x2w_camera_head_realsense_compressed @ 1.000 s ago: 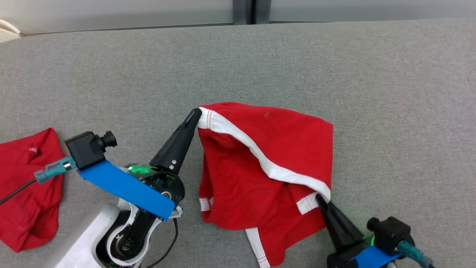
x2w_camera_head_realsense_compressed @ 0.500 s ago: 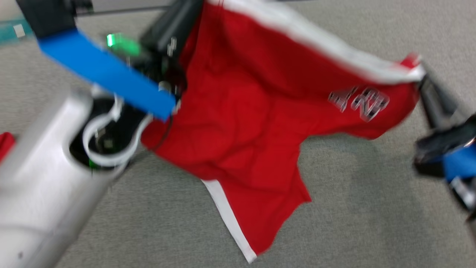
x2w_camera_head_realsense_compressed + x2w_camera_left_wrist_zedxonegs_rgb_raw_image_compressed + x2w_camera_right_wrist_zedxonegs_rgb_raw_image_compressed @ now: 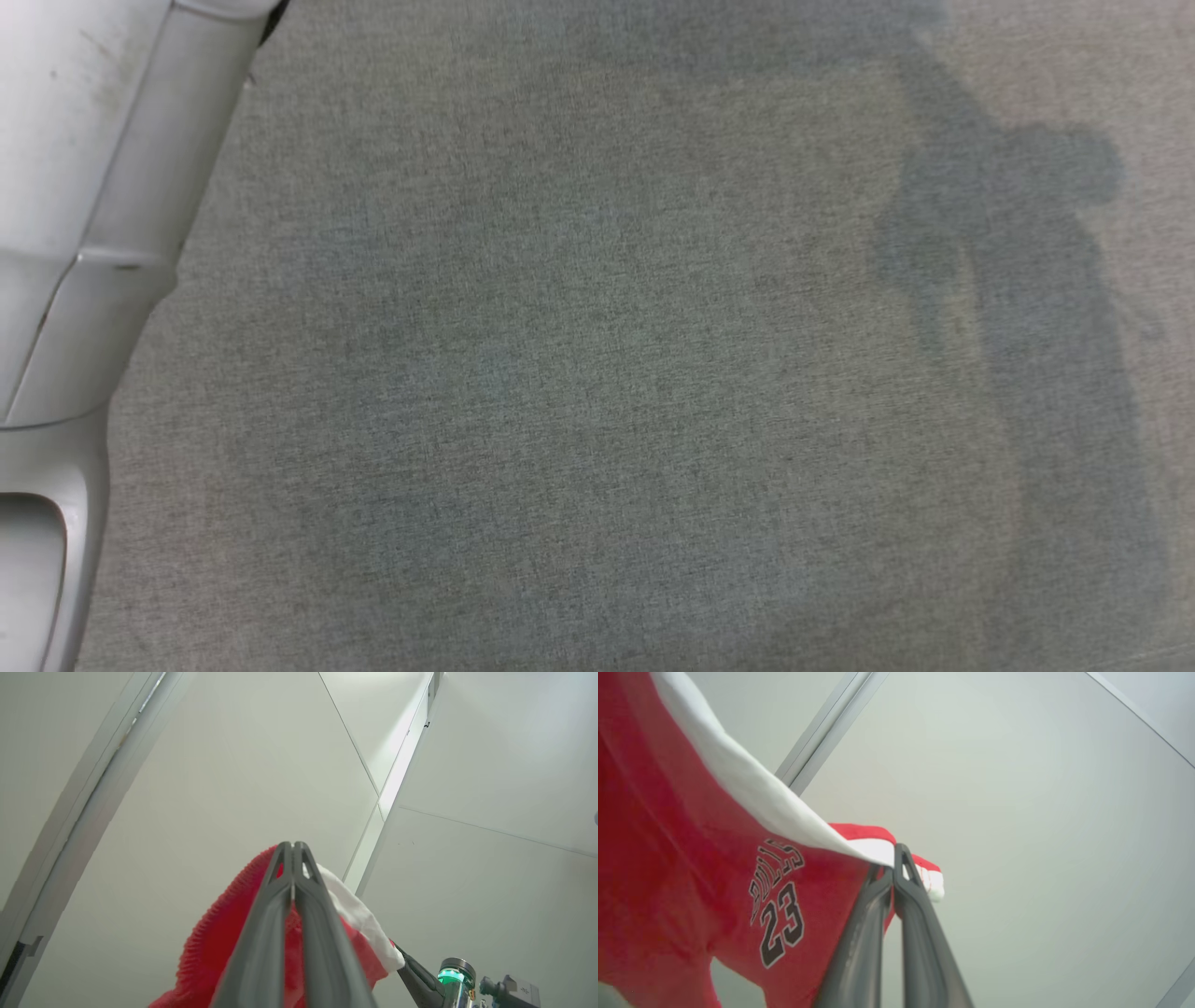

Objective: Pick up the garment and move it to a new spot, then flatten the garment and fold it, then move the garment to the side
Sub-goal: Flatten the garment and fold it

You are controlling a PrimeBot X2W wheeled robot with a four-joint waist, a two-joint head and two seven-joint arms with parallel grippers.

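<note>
The garment [image 3: 668, 858] is a pair of red shorts with a white band and "BULLS 23" printed on it, held up in the air in front of pale wall panels. In the right wrist view my right gripper [image 3: 896, 858] is shut on one end of the white band. My left gripper [image 3: 293, 845] is shut on the garment [image 3: 215, 942] at the other end, red cloth bunched around its fingers. The left wrist view also catches one of my right gripper's dark fingers [image 3: 418, 977] reaching up to the white band.
The head view looks down on the grey fabric surface [image 3: 597, 373], with my pale left forearm [image 3: 75, 187] along its left edge. A soft shadow [image 3: 1008, 233] of arm and cloth falls on the right part of the surface.
Both grippers have lifted the garment off the grey surface and spread it between them, keeping their hold. The head camera has shifted; the garment and gripper tips have left its view.
</note>
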